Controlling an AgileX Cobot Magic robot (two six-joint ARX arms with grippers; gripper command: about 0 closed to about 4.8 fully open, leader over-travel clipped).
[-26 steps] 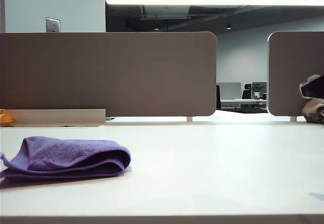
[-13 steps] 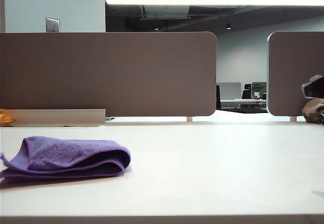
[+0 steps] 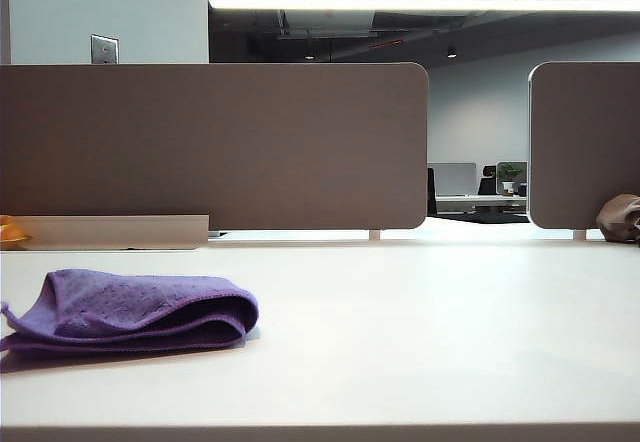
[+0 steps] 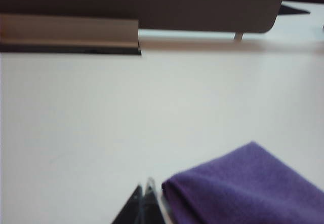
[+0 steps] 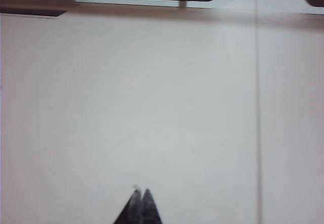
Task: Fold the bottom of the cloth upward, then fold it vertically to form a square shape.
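Operator: Tool status: is the left tool [image 4: 147, 193] gripping anything?

Technician: Negative. Both tools are sitting pressed together and empty. The bench [image 3: 420, 332] is carrying the cloth [image 3: 135, 310], lying folded at its left. The left tool is hovering just beside the fold; the right tool [image 5: 140, 196] is idling well apart.

Only the fingertips of the robot show, and only in the wrist views. The left gripper [image 4: 144, 203] appears as two dark, nearly black tapering fingers that narrow to thin points, their tips pressed together, with a paler, slightly glossy sheen along the inner edges. The right gripper [image 5: 140, 206] looks the same: two black wedge-shaped fingers meeting at their points, with a light grey glint at the very ends.
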